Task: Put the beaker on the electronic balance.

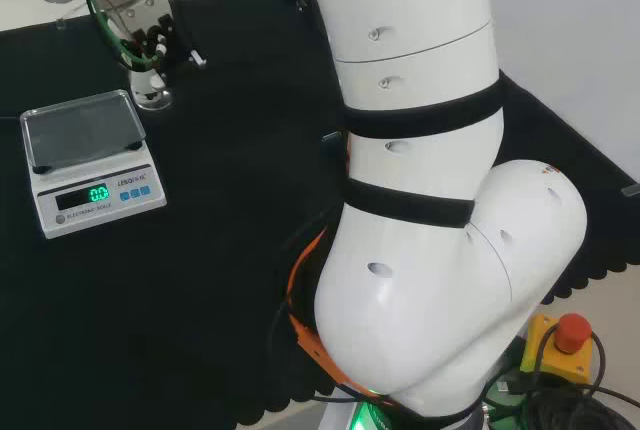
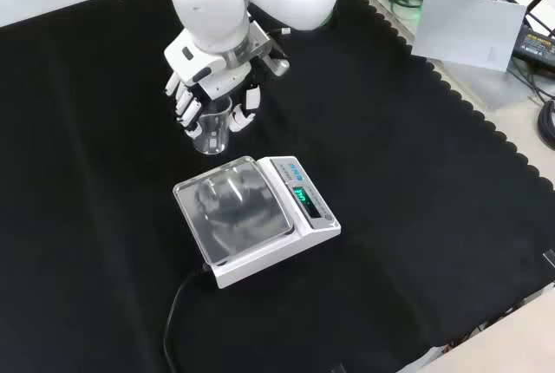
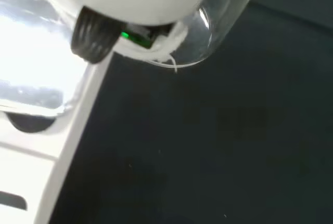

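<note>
Gripping the clear beaker with curled fingers, the hand is hovering just behind the electronic balance.

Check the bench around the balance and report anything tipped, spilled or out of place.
Nothing stands out. The beaker is upright in the hand, whose fingers curl round it, just behind the electronic balance in the front view. The balance sits flat on the black cloth with a bare pan, and no spill shows.

Clear beaker upright, beside balance
</note>
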Robot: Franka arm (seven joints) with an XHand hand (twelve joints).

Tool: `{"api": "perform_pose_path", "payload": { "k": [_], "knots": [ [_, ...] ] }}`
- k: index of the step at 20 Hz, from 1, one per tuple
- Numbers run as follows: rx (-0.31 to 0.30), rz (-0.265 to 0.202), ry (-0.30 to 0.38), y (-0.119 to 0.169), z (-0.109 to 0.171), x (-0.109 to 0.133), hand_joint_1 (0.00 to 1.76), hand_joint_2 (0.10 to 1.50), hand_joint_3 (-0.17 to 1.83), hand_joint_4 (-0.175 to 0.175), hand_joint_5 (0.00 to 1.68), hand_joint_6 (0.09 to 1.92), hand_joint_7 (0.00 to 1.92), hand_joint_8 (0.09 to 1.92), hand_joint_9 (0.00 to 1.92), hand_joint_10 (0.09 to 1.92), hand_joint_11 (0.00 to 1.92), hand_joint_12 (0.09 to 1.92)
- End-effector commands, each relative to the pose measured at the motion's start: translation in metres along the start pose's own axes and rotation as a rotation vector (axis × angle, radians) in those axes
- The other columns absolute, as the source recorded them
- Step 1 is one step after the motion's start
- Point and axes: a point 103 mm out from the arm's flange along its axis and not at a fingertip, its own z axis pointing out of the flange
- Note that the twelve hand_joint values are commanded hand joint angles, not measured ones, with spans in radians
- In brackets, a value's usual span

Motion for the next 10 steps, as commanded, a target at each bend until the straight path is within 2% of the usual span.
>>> {"api": "perform_pose_path", "payload": {
  "k": [1, 10],
  "knots": [
    [-0.005, -0.019, 0.005, 0.003, -0.005, 0.013, 1.18, 0.45, 0.83, 0.076, 0.72, 1.06, 0.86, 0.73, 0.97, 0.59, 0.72, 1.26],
    [0.0, -0.054, 0.007, 0.008, -0.005, 0.041, 1.18, 0.45, 0.83, 0.075, 0.74, 1.05, 0.87, 0.73, 0.98, 0.58, 0.73, 1.25]
  ]
}}
